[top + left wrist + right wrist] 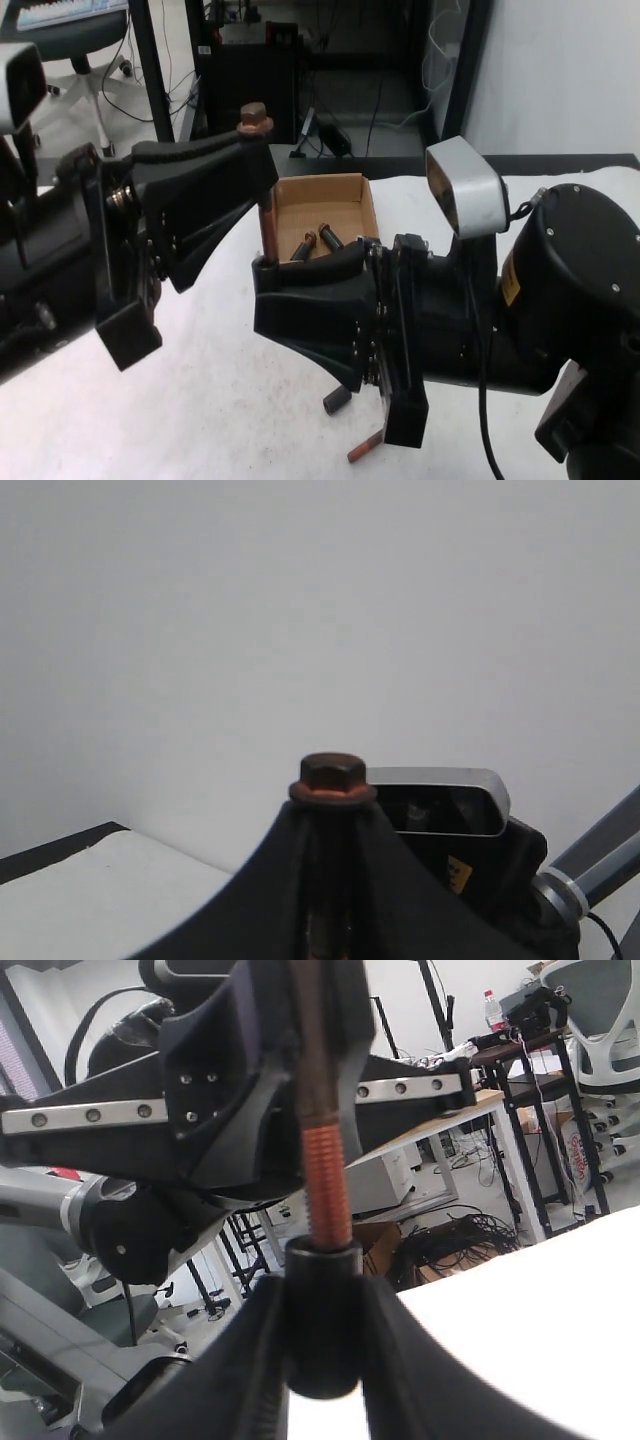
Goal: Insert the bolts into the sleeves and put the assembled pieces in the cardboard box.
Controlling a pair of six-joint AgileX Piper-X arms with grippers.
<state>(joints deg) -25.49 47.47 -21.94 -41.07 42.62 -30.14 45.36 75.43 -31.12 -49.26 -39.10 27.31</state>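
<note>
The left gripper (258,162) (335,832) is clenched on a bolt (267,225) (332,777), gripping it just under the hex head. The bolt stands upright, head at 12 o'clock and threaded end at 6 o'clock. Directly below, the right gripper (268,268) (322,1332) is clamped around a dark sleeve (322,1320), whose open mouth faces 12 o'clock. The bolt's copper threads (326,1185) meet that mouth, and the tip sits just inside it.

In the high view the left arm comes in from 9 o'clock and the right arm from 4 o'clock, their fingers stacked one above the other on the same vertical line.

The cardboard box (318,183) lies on the bench (200,400) at about 3 o'clock from the held bolt, just behind it. Two assembled pieces (305,245) lie side by side inside. At 6 o'clock from the right gripper, a loose sleeve (337,400) and a loose bolt (365,449) lie near each other on the bench.
</note>
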